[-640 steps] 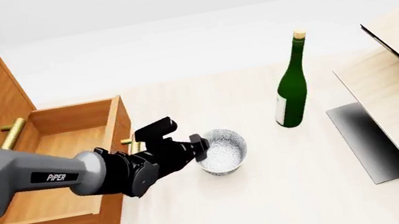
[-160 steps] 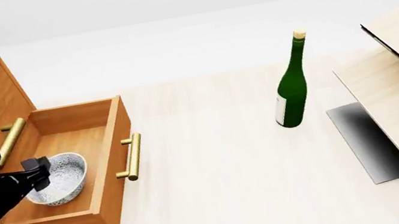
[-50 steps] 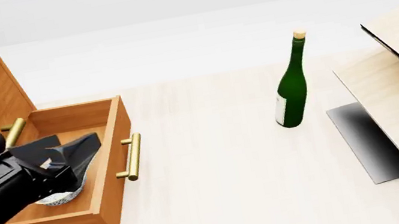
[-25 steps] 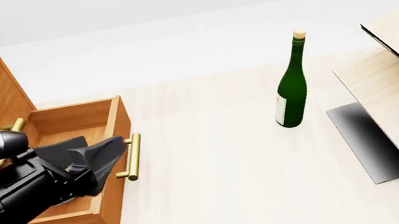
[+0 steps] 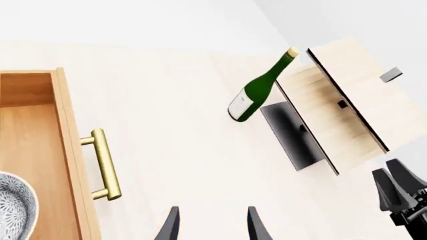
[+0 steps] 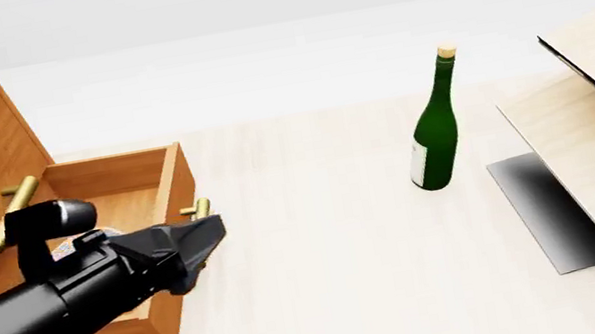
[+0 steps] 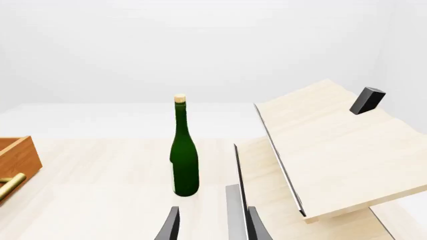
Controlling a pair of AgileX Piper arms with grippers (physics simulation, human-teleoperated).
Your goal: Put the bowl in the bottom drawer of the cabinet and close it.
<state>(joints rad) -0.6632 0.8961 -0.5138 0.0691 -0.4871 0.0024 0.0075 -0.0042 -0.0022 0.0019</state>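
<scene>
The left gripper has its jaws apart and empty, just above the brass handle of the open bottom drawer, the bowl lies inside it, and the right gripper, at five o'clock, also has its jaws parted and holds nothing

I look along my right gripper, whose two dark fingers stand apart with nothing between them. Ahead, a tall dark green glass wine bottle with a cork-coloured top stands upright on the white tabletop. Beside it rise pale light-wood boards, tilted, with a thin dark edge and a small dark grey block resting on the upper one. At one edge, well apart from the bottle, I see a corner of the orange-brown wooden drawer and the tip of its brass bar handle.
</scene>
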